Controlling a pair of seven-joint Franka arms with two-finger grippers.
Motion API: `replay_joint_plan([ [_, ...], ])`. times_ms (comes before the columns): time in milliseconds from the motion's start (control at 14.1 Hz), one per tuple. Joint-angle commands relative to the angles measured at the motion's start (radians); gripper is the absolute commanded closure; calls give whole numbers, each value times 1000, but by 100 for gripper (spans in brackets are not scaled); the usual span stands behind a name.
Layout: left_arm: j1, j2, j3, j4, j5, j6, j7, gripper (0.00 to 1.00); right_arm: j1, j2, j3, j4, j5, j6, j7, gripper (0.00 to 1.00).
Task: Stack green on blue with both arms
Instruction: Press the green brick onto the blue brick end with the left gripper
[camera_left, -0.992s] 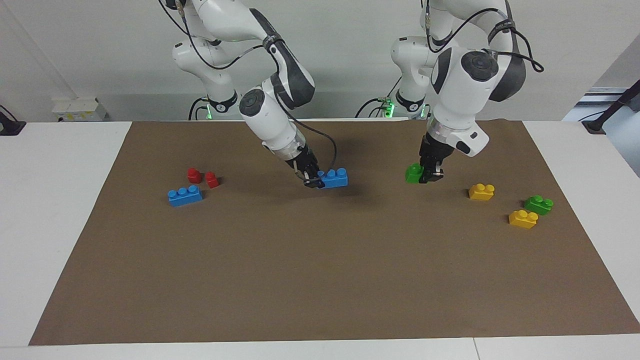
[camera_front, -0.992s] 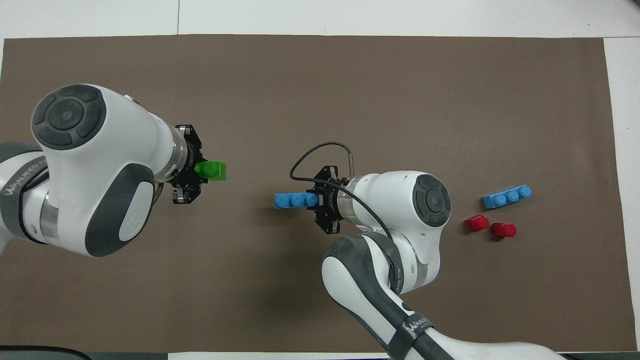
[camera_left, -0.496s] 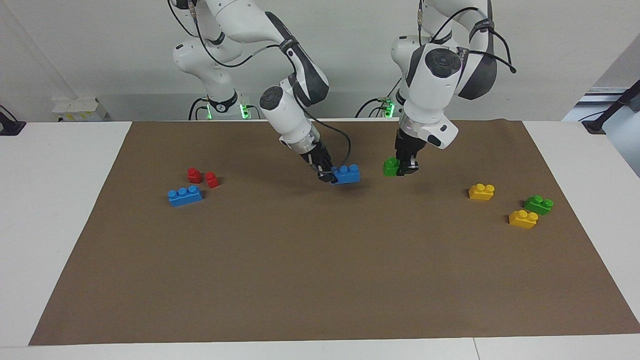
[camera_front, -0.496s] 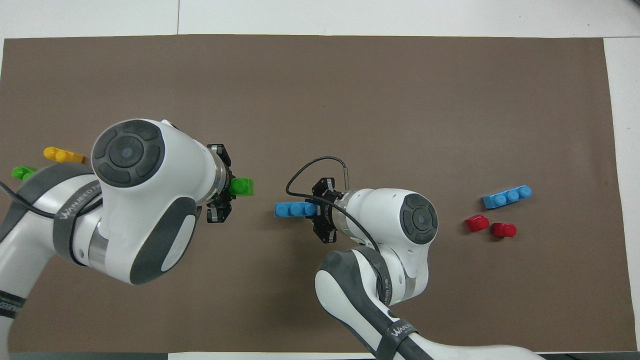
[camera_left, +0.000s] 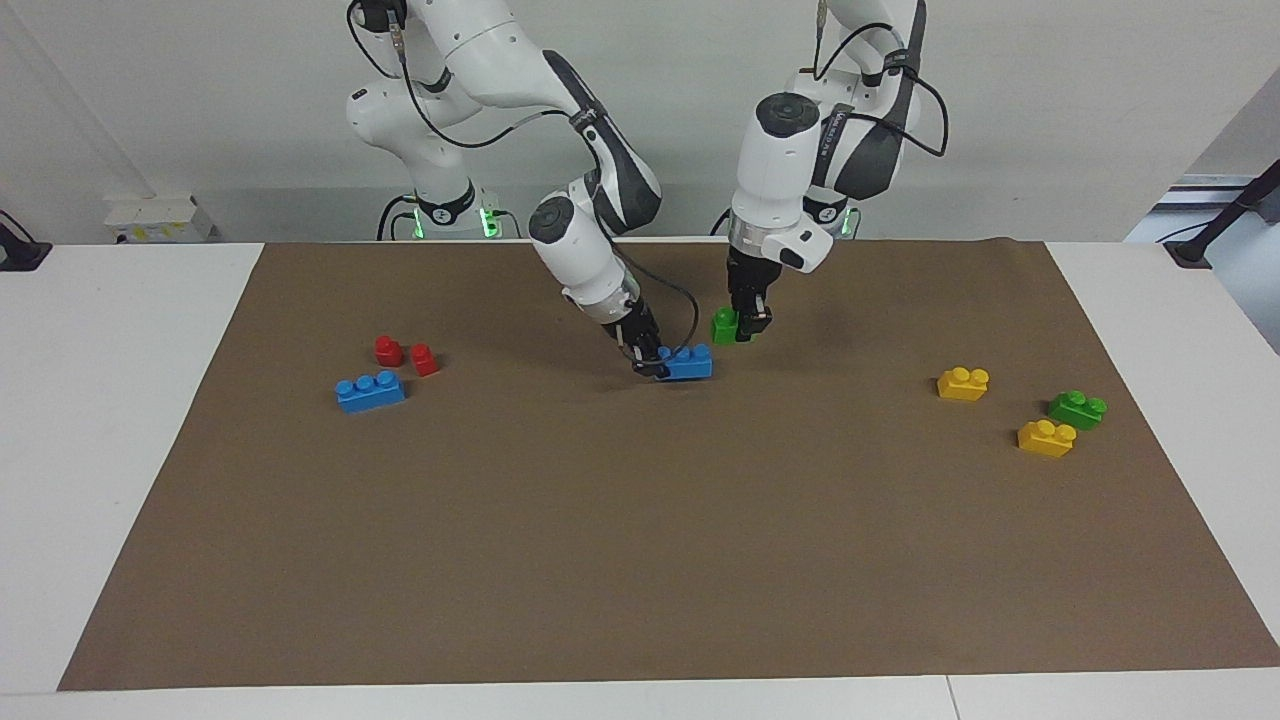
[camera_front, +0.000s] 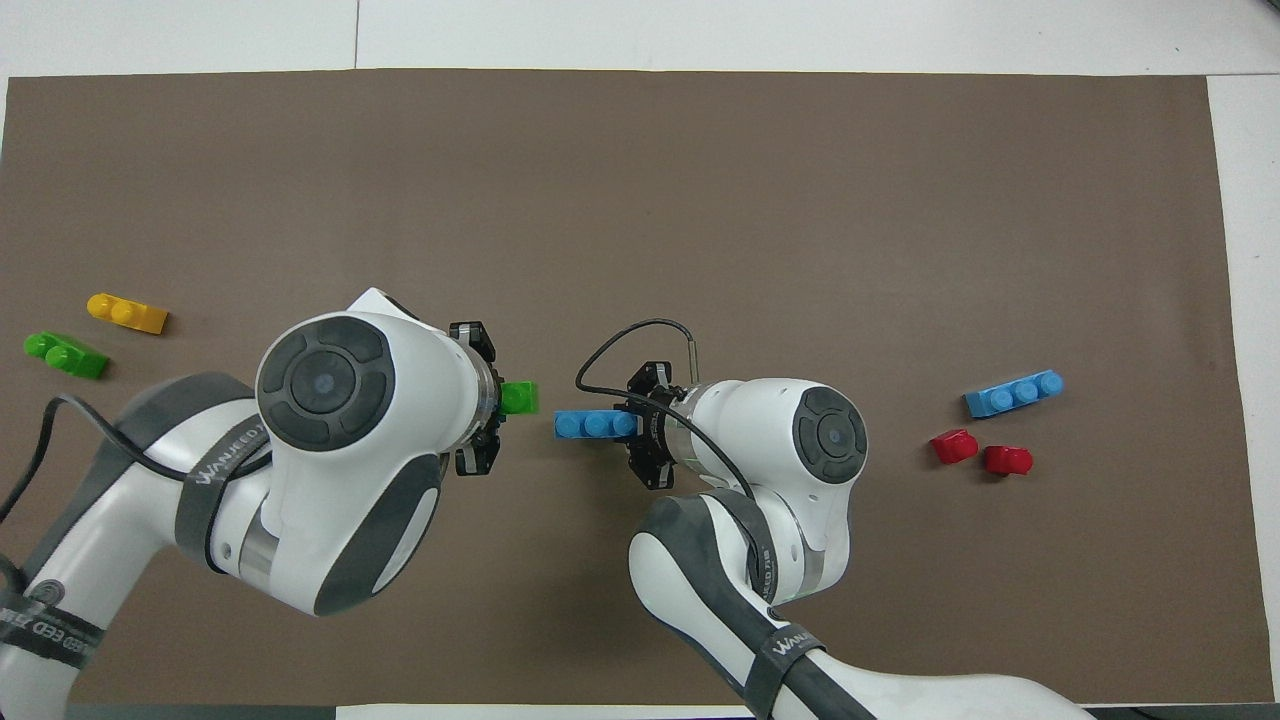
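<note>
Right gripper (camera_left: 652, 364) has its jaws clamped on one end of the blue brick (camera_left: 688, 363), holding it level with studs up, low over the middle of the brown mat (camera_left: 640, 560); whether the brick touches the mat I can't tell. Left gripper (camera_left: 750, 327) has its jaws closed on the green brick (camera_left: 724, 326), carried in the air just beside the free end of the blue brick and well higher, clear gap between the two, no contact. In the overhead view the same pair shows end to end: green brick (camera_front: 519, 398) sticking out of the left gripper (camera_front: 495, 400), blue brick (camera_front: 595, 425) sticking out of the right gripper (camera_front: 640, 428), gap between them. Green not on blue yet. Right arm (camera_left: 590, 250) comes down slanted, left arm (camera_left: 790, 180) near vertical. Further out, toward the right arm's end of the desk (camera_left: 110, 420): a second blue brick (camera_left: 370, 391) on the mat, with two small red bricks (camera_left: 405, 355) just beside it, nearer the robots. Toward the left arm's end: a second green brick (camera_left: 1077, 408) flanked by two yellow bricks (camera_left: 963, 383), one just beside it, the other a bit apart toward the middle. All loose bricks well apart from both grippers.
</note>
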Motion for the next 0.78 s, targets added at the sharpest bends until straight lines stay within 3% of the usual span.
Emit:
replay_joint_plan([
  [0,-26,-36,14,-71,32,75,-68,100,35,0,-5,-6,23,19,32,100],
  [212,-60,-22,12,-109,105,130,-160,100,37,-2,-10,-18,20,16,45,100],
  [496,-89,-22,12,-132,107,136,-162,100,46,-6,-14,-40,-25,7,80,100],
  [708,-92,-4,12,-140,110,144,-162,100,43,-8,-24,-38,-133,-33,159,100],
])
